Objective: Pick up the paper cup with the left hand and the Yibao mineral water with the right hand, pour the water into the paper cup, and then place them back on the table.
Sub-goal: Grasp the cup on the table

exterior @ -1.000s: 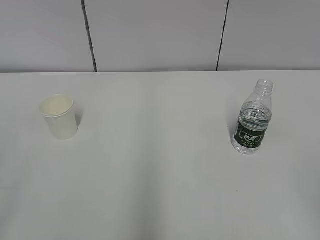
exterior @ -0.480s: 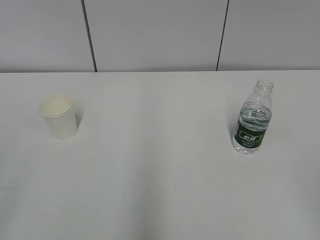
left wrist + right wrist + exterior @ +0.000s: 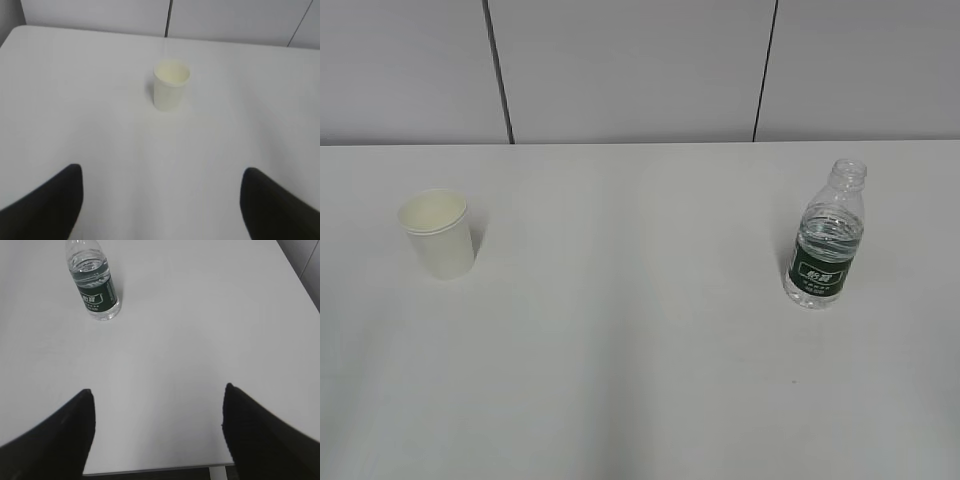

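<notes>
The cream paper cup (image 3: 440,233) stands upright on the left of the white table (image 3: 640,350); it also shows in the left wrist view (image 3: 171,84), far ahead of my left gripper (image 3: 161,175). That gripper is open and empty. The clear Yibao bottle (image 3: 826,238), with a dark green label and no cap, stands upright on the right. In the right wrist view the bottle (image 3: 94,282) is ahead and to the left of my right gripper (image 3: 158,395), which is open and empty. Neither arm shows in the exterior view.
A grey panelled wall (image 3: 630,70) with dark seams runs behind the table. The table's near edge (image 3: 160,467) shows under the right gripper, and its right edge (image 3: 295,270) runs off to the right.
</notes>
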`<state>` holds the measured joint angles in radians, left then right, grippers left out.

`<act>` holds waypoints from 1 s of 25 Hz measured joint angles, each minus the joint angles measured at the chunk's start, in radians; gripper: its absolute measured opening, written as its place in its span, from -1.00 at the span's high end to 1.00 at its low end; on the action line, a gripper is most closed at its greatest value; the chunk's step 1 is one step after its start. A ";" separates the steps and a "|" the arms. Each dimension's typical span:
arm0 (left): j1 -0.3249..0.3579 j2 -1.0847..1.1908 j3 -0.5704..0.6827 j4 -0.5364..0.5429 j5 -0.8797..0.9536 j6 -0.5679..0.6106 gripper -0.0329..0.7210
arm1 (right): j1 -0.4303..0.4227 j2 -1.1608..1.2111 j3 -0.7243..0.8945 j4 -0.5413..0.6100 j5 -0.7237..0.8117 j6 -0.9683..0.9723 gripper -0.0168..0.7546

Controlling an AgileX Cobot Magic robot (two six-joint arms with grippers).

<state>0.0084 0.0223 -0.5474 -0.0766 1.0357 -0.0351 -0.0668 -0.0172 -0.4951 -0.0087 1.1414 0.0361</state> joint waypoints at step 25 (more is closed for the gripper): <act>-0.146 0.519 0.340 0.022 -1.036 0.042 -0.62 | 0.000 0.000 0.000 0.000 0.000 0.000 -0.56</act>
<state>-0.1380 0.5411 -0.2077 -0.0543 0.0000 0.0064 -0.0668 -0.0172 -0.4951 -0.0087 1.1414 0.0361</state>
